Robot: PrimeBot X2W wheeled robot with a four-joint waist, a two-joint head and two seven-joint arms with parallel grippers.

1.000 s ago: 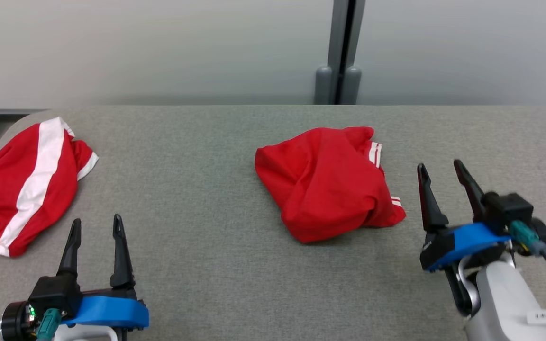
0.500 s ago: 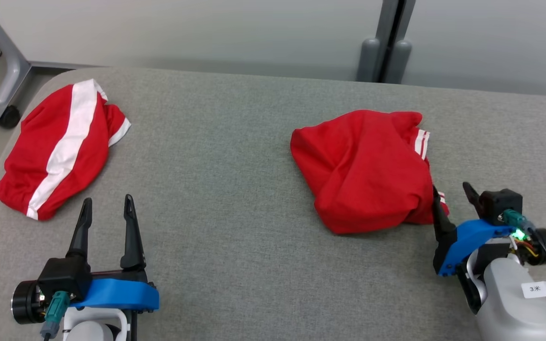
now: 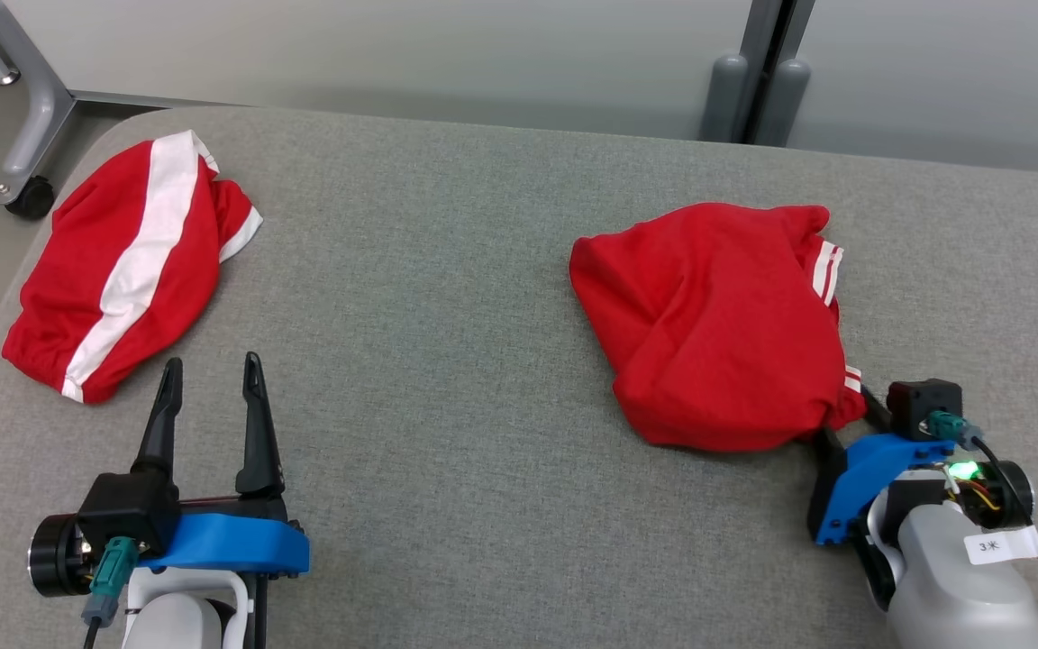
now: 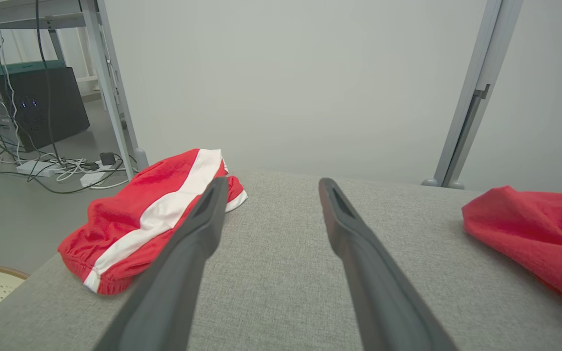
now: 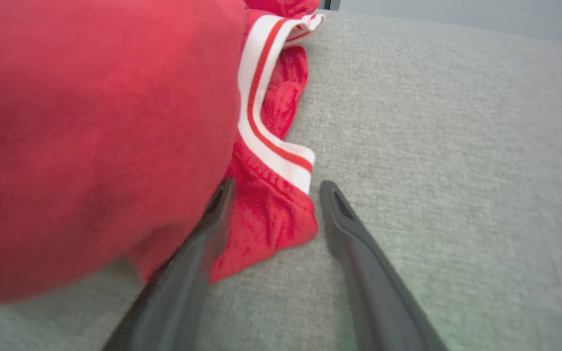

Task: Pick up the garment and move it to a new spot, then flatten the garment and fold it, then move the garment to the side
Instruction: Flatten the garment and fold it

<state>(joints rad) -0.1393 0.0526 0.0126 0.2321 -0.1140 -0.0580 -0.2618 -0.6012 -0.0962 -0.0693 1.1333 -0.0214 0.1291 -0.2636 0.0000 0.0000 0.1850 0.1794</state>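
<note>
Presently on the first step, by the look of it: pick-up of the crumpled red garment, heaped right of centre on the grey bench. Judged to be the task piece because of the right arm at its near-right corner.

From the right wrist:
- Right jaws spread wide, nothing clamped yet.
- Set astride a loose corner flap with white-and-red trim.
- One of the fingers tucked against the underside of the heap's bulge, the other over bare bench just right of the flap.
- Brought in low, probably to catch a hem and not the thick bulk. Easier to shake out and flatten later when held by an edge.
- Cannot tell whether the tips touch the bench.

Left side:
- Left jaws parked at the near left, released and holding nothing.
- Pointed toward the far side across bare bench, between the two pieces.
- Likely held back to leave the right arm room, and ready for a second corner once flattening starts.

Also noted: a striped garment, red with a broad white band, at the far left edge of the bench, well apart from the right arm. Possibly set aside already, though that is a guess only.

Risks, as judged: pinching just the thin flap and dragging the heap instead of lifting it, or snagging the bench cover with the lower tip.
</note>
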